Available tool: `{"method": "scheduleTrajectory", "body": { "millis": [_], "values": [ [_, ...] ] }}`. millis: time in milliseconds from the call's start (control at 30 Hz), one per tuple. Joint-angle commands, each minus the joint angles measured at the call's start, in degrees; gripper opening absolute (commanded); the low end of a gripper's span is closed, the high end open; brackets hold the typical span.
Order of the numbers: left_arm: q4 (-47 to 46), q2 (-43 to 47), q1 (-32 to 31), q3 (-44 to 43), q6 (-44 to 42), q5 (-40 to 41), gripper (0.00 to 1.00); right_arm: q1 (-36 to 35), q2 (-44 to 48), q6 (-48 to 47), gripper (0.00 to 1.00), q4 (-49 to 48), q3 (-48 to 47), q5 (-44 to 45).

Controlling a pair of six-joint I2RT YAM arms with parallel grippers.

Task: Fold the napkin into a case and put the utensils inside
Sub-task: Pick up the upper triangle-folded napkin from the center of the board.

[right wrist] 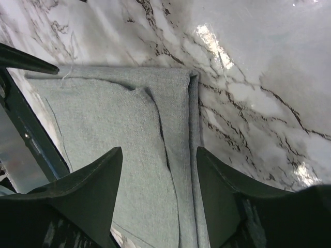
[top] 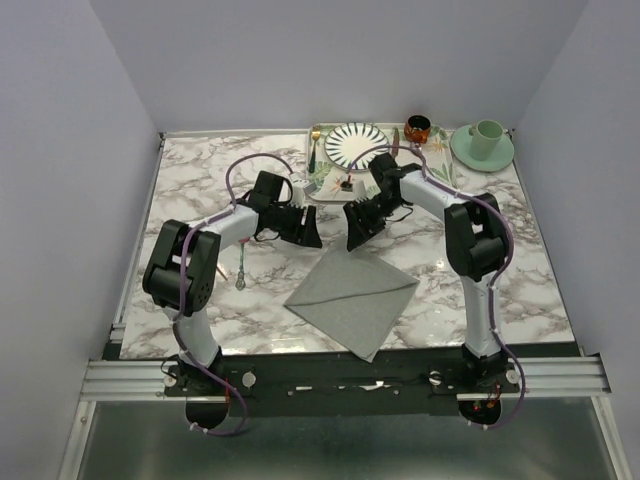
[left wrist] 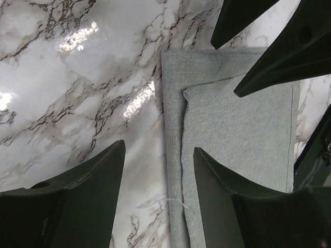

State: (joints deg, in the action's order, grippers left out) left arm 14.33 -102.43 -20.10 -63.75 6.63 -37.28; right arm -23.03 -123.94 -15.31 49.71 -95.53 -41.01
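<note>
In the top view, the folded napkin (top: 352,292) is seen at the table's near middle. Both arms are bent inward, with the left gripper (top: 306,228) and right gripper (top: 358,228) held close above its far corner, so a collision could be caused. In the left wrist view, the fingers (left wrist: 77,201) are spread and empty astride the cloth's edge, whose loose upper layer could be dragged askew. In the right wrist view, the fingers (right wrist: 77,206) are likewise parted with nothing grasped, and only one layer might be pinched.

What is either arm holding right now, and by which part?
Nothing is held. The left gripper and right gripper both hover open above the napkin.
</note>
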Motion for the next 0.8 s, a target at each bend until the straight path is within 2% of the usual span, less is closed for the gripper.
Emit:
{"method": "scheduleTrajectory", "body": {
  "millis": [0, 233, 267, 367, 500, 767],
  "values": [
    [-5.9, -4.6, 0.1, -1.3, 4.8, -4.6, 0.65, -1.1, -2.8, 1.0, 0.62, -2.4, -1.4, 0.1],
    [-8.5, -9.4, 0.2, -2.8, 6.1, -10.1, 0.66, -1.1, -0.6, 0.7, 0.30, -4.0, 0.2, -1.3],
    [-9.7, -9.6, 0.2, -2.6, 6.2, -11.8, 0.67, -1.1, -0.2, 0.4, 0.21, -4.4, 0.9, -2.0],
    [-11.9, -10.9, 0.2, -2.4, 6.9, -13.6, 0.72, -1.1, 1.2, 0.0, 0.06, -5.4, 2.3, -2.8],
    [-14.0, -13.0, 0.2, -3.0, 8.5, -15.6, 0.73, -1.1, 2.3, -0.7, 0.01, -5.8, 3.4, -3.4],
    [-19.6, -15.3, 0.1, -2.7, 9.9, -18.9, 0.73, -1.1, 4.8, -1.1, 0.01, -6.6, 5.8, -4.6]
  ]
}}
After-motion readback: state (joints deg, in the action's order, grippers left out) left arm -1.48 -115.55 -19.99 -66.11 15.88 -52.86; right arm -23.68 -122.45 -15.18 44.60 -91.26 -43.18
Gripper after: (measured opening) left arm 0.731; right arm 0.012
